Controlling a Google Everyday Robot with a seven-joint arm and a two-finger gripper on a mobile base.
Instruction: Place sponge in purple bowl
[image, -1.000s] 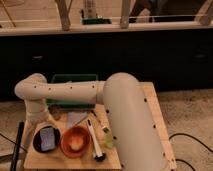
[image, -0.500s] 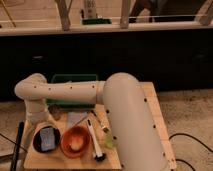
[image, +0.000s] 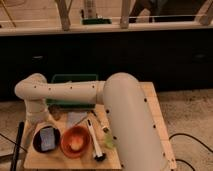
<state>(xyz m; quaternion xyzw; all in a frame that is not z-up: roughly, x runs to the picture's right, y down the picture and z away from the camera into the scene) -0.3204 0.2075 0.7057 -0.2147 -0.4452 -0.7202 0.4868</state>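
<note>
The pale blue sponge (image: 47, 138) sits inside the very dark purple bowl (image: 37, 145) at the front left of the wooden table (image: 156, 117). Part of the bowl's dark rim shows around it. My gripper (image: 44, 125) hangs at the end of the white arm's left bend, right above the bowl and the sponge. It does not touch the sponge.
An orange bowl with a yellow inside (image: 76, 141) stands right of the purple bowl. A flat grey-blue cloth (image: 76, 118) lies behind it. A long white-handled brush (image: 94, 142) and a small green thing (image: 108, 143) lie further right. A green bin (image: 75, 80) stands at the back.
</note>
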